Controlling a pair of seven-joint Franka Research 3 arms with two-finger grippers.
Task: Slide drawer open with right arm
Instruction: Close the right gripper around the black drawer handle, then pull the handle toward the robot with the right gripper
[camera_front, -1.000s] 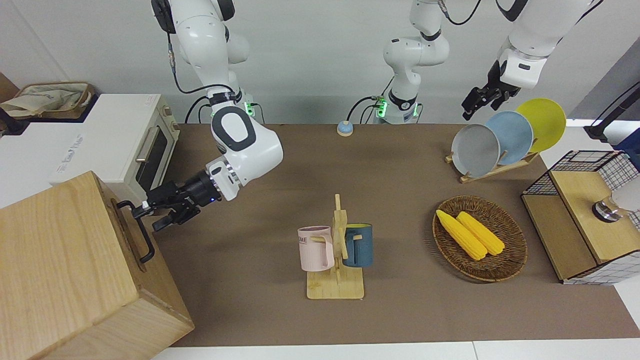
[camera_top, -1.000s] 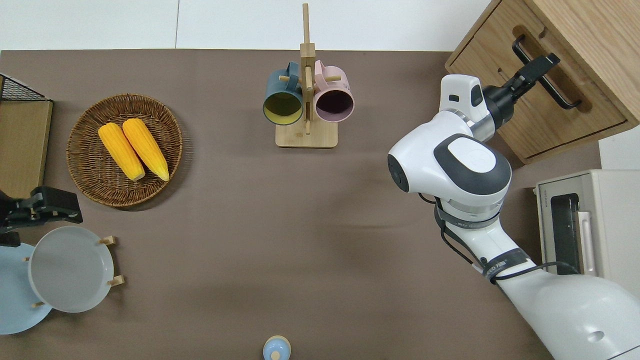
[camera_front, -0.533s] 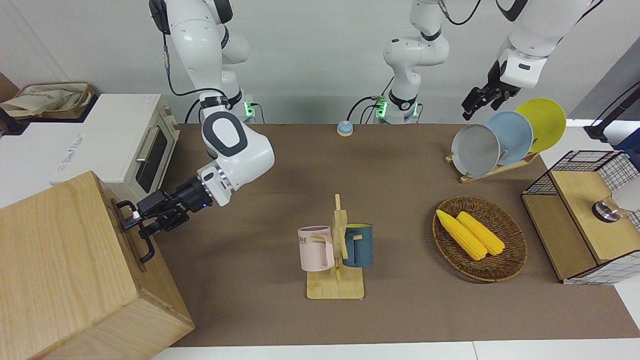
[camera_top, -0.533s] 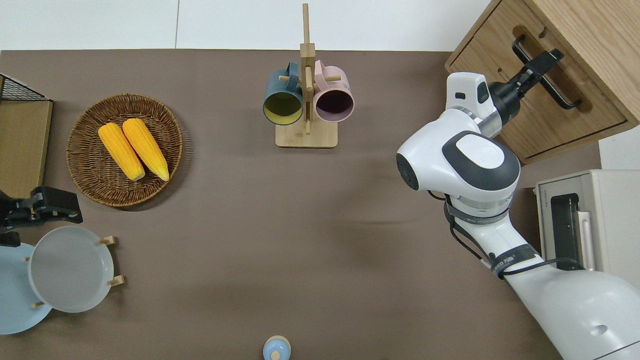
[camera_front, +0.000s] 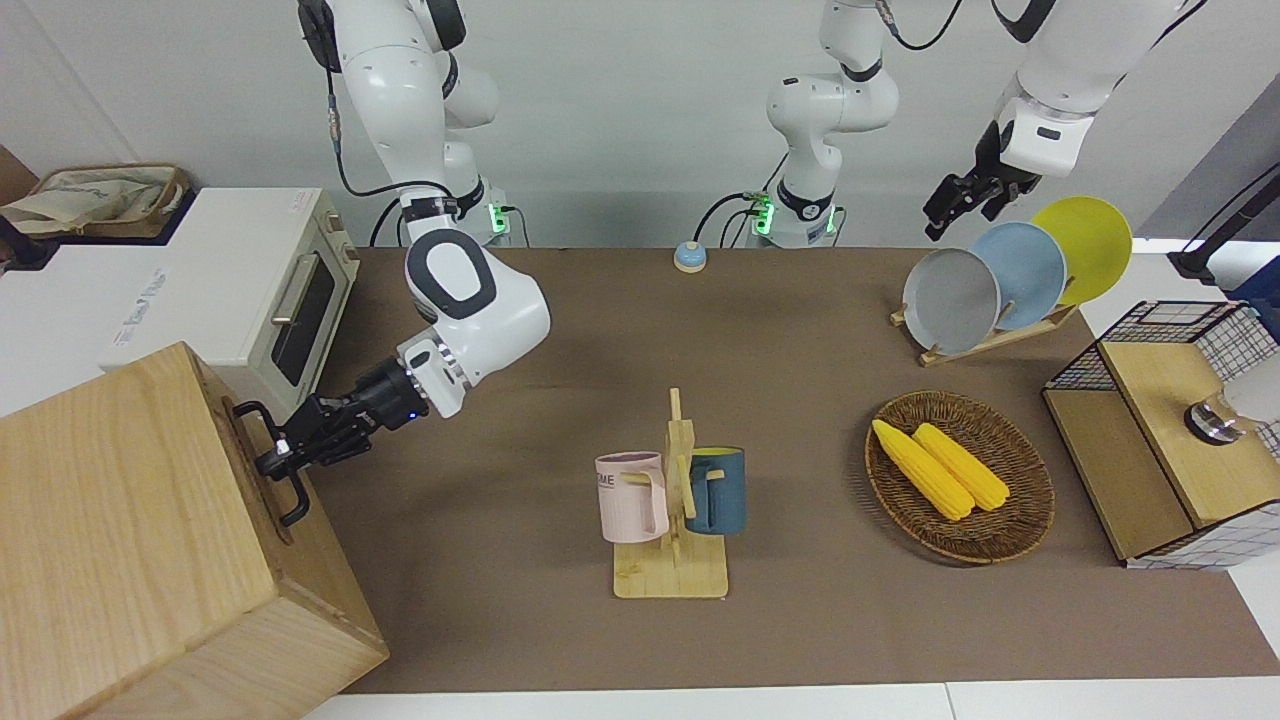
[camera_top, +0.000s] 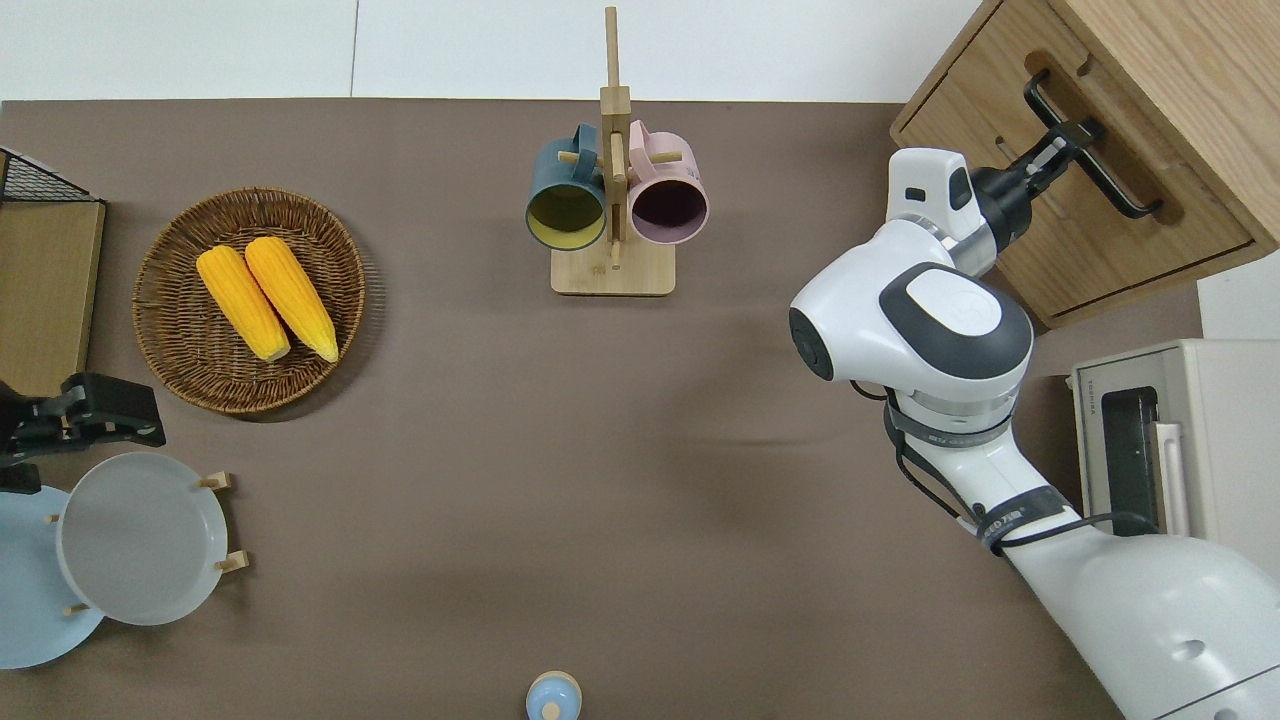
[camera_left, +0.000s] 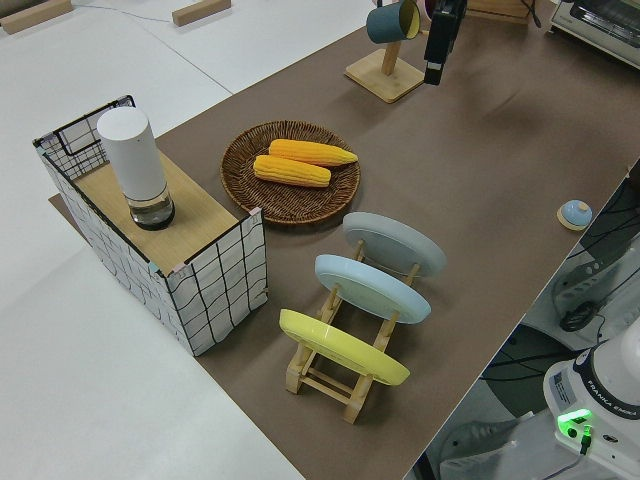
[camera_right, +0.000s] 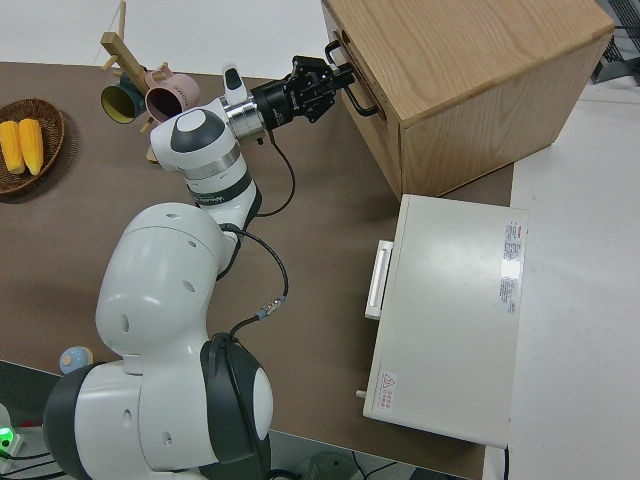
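The drawer is the pale-wood front of the big box cabinet at the right arm's end of the table, and it looks closed. Its black bar handle also shows in the front view and the right side view. My right gripper reaches level to the handle, and its fingers look closed around the bar near the middle. It also shows in the right side view. My left arm is parked, with its gripper up in the air.
A white toaster oven stands beside the cabinet, nearer to the robots. A mug rack with two mugs stands mid-table. A basket of corn, a plate rack and a wire-mesh cabinet are at the left arm's end.
My right gripper moved in from short of the cabinet onto the handle, and its fingers narrowed around the bar. The drawer and the left arm have not moved.
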